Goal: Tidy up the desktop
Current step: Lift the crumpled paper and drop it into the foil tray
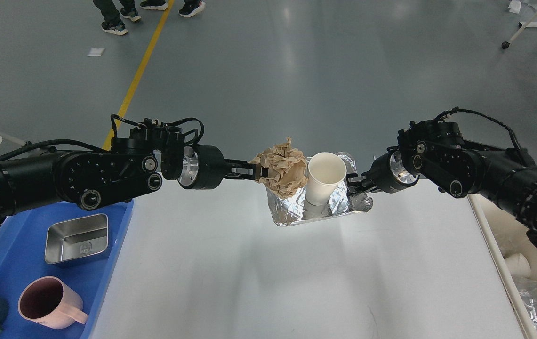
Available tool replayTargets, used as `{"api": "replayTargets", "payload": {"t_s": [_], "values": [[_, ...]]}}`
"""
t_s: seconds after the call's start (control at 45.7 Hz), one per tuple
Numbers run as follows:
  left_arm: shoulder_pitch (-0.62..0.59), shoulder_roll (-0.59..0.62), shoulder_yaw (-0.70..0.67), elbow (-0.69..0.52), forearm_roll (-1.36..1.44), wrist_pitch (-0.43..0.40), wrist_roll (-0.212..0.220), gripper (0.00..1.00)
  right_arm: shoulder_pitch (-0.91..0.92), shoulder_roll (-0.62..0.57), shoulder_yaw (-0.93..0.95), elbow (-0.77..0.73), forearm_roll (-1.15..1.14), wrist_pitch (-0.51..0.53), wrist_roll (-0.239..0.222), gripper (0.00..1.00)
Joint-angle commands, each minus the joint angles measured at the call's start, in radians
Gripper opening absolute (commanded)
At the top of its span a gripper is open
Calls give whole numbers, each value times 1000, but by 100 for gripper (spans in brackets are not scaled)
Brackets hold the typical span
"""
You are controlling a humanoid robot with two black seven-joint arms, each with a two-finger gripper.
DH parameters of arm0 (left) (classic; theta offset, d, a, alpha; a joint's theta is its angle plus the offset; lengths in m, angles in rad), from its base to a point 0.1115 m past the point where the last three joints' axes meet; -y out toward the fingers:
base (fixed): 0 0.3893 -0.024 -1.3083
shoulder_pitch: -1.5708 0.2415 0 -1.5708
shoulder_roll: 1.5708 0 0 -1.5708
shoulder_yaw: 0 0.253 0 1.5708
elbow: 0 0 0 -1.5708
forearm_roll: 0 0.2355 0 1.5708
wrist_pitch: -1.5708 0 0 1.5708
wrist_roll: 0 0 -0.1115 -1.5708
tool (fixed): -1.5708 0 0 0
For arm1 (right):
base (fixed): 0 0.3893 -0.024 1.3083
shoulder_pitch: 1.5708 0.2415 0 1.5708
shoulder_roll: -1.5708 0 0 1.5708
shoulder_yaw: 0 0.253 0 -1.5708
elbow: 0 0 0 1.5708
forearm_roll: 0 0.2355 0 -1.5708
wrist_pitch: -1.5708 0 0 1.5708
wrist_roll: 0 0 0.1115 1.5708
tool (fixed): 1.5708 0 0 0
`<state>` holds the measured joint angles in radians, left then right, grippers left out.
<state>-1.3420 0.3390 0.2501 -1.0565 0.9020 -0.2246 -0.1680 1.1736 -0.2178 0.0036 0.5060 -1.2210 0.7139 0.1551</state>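
A: Where do you stand with the paper?

B: Your left gripper (260, 170) pinches the crumpled brown paper ball (283, 165) at centre frame, over the left half of the foil tray (292, 212); your right gripper (356, 181) is closed on the tray's right rim, holding it steady.

A: How should you finish it?

B: I judge the next move is a release into the tray; bring the ball low before you part the fingers, and keep it left of the white paper cup (323, 177) standing in the tray, since a nudge could tip it; hold the right grip firm until the paper settles, because thin foil will flex.

A: And the surroundings?

B: The desktop (268, 273) fills the lower middle of the frame, white and smooth; at lower left a blue tray (4, 263) holds a steel container (77, 238) and a pink mug (49, 302); the upper frame shows grey floor with a yellow line (139, 77) and people's shoes at the top left edge.
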Motion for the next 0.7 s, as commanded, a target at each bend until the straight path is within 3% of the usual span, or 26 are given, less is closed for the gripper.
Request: {"api": "replayTargets", "payload": {"t_s": [0.0,0.044,0.131,0.219,0.438,0.679], "values": [[0,-18,0,13,0,1,11,13,1,-3,-1,0,0,-1,0,0],[0,-20,0,16,0,2,15,25,0,-8,-1,0,1,-1,0,0],[1,-22,0,20,0,2,16,59,0,-14,1,2,3,-1,0,0],[1,-18,0,20,2,1,27,75,0,-14,-1,2,5,-1,0,0],[-6,-6,-2,16,0,-6,38,91,0,-15,1,2,6,-1,1,0],[11,-2,-25,15,0,-10,39,93,-2,-15,1,0,6,-1,1,0]]}}
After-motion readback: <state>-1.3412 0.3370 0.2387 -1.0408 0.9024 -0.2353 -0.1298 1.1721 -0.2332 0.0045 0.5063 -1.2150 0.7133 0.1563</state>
